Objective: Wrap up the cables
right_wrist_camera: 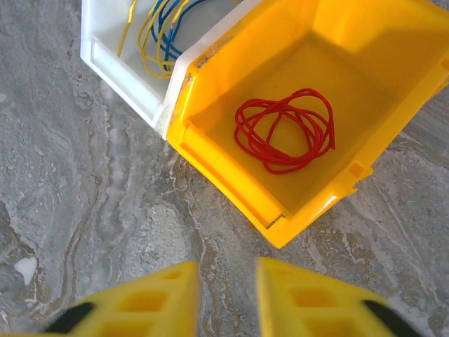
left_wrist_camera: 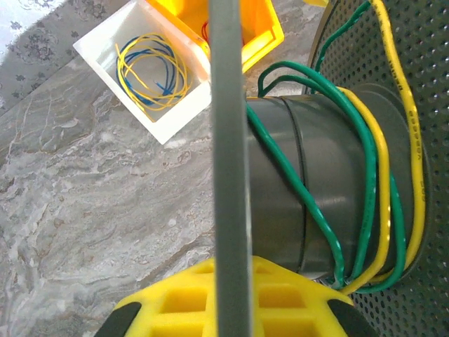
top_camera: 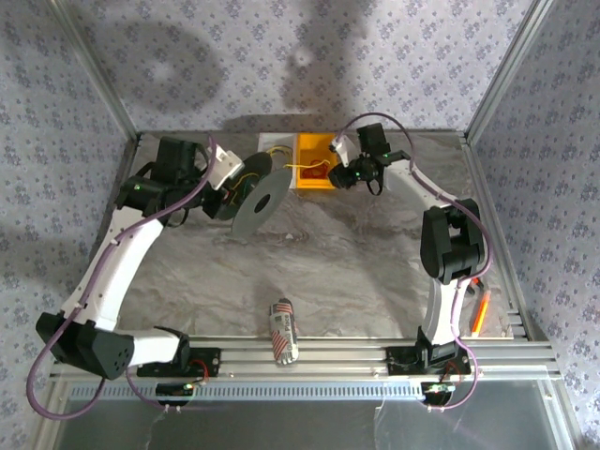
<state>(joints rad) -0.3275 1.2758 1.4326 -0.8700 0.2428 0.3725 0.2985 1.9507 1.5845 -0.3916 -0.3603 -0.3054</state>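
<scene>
Left wrist view: left gripper (left_wrist_camera: 231,309) clamped the grey perforated spool (left_wrist_camera: 316,154), steadying it for winding. Right gripper (right_wrist_camera: 223,295), slightly open and empty, hung poised to grip the loose yellow cable.

The left arm (top_camera: 117,251) and right arm (top_camera: 450,239) have white links and black housings; purple leads (top_camera: 31,380) trail along them, looping at seven o'clock. Yellow fingers (right_wrist_camera: 179,277) carry rectangular recesses and black corners.
</scene>
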